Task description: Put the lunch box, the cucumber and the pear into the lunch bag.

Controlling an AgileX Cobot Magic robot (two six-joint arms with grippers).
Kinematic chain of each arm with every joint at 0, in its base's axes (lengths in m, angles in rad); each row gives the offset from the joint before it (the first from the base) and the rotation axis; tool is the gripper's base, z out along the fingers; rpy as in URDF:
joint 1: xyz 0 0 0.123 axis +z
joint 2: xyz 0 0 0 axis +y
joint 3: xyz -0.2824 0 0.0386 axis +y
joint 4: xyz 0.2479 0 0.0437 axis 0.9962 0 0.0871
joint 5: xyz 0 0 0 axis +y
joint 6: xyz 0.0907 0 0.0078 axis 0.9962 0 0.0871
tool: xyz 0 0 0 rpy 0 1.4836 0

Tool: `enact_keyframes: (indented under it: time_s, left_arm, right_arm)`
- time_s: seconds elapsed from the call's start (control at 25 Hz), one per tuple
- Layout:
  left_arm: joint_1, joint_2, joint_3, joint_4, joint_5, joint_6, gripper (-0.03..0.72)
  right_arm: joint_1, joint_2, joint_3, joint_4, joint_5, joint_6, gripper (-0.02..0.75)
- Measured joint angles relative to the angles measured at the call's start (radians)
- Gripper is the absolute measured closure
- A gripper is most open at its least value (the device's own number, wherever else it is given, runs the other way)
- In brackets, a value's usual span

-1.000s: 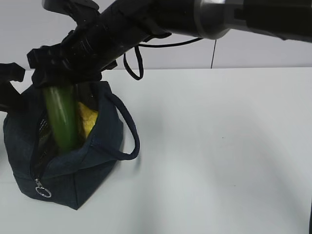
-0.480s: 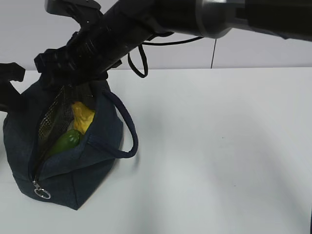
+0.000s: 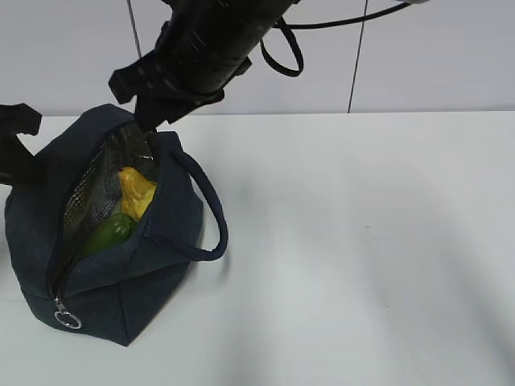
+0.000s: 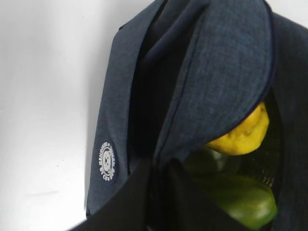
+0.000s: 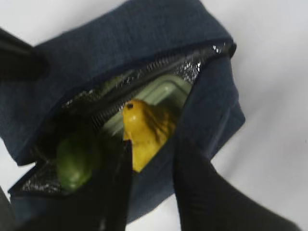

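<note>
You've dropped the cucumber (image 3: 109, 233) into the lunch bag (image 3: 161, 265) beside pear (image 3: 135, 191) and lunch box (image 5: 163, 91); right claw (image 5: 149, 183) empty, lifted away; left claw (image 4: 159, 202) still clenched on the bag edge. Task looks done.

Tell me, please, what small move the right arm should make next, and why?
Probably lower the right tool to the lunch bag's right edge. It holds nothing, and the cucumber, the pear and the lunch box all lie inside the open bag. The left tool grips the bag's edge, so the zipper pull could come next.
</note>
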Motion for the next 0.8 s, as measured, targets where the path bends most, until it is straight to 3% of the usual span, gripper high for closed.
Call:
enact_keyframes:
  time_s: [0.08,0.2,0.44,0.8]
  left_arm:
    - [0.000,0.000,0.000,0.000,0.000,0.000,0.671]
    - [0.000,0.000,0.000,0.000,0.000,0.000,0.671]
    - [0.000,0.000,0.000,0.000,0.000,0.000,0.671]
    - [0.000,0.000,0.000,0.000,-0.002,0.000,0.671]
  right_arm:
    - [0.000,-0.001,0.000,-0.010,0.071,0.006,0.517]
    - [0.000,-0.001,0.000,-0.025,0.121,0.028,0.526]
    - [0.000,0.005,0.000,-0.062,0.150,0.125,0.355]
    - [0.028,0.050,0.000,-0.059,0.150,0.186,0.334]
